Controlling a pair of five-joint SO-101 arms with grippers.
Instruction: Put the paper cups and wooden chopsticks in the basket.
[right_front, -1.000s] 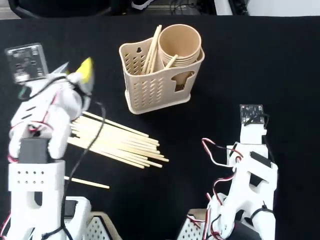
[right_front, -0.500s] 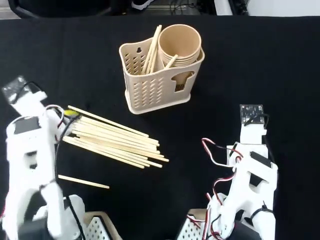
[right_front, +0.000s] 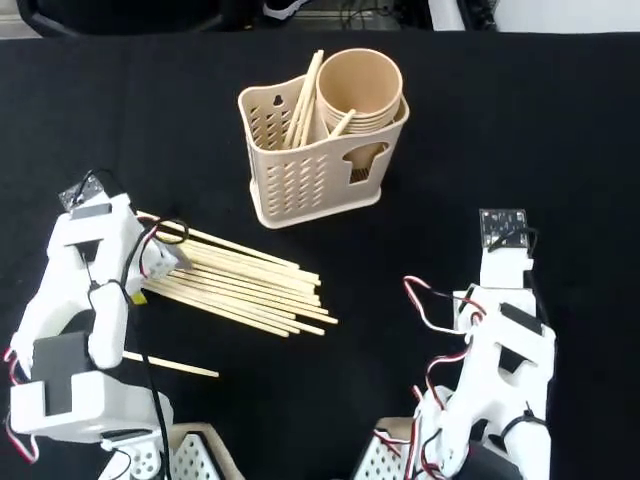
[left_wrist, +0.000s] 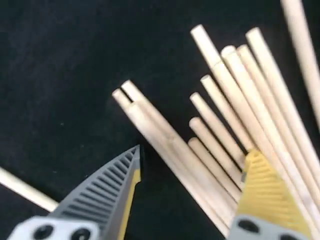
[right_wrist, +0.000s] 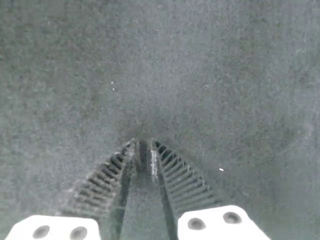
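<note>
chopstick pile (right_front: 250, 288) — left ends hidden under left arm (right_front: 85, 270) | paper cups (right_front: 358, 85) — lower parts behind basket (right_front: 300, 175) wall

black table (right_front: 540, 120): basket (right_front: 300, 185) upright, chopstick pile (right_front: 250, 290), one stray chopstick (right_front: 170, 364)

My left arm (right_front: 85, 290) and right arm (right_front: 505, 350) are white plastic, trailing red, black and white cables. The left gripper (left_wrist: 195, 152) has one ribbed grey finger, one yellow.

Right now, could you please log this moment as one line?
left end effector: open over chopsticks | right end effector: shut | basket: holds cups
</note>
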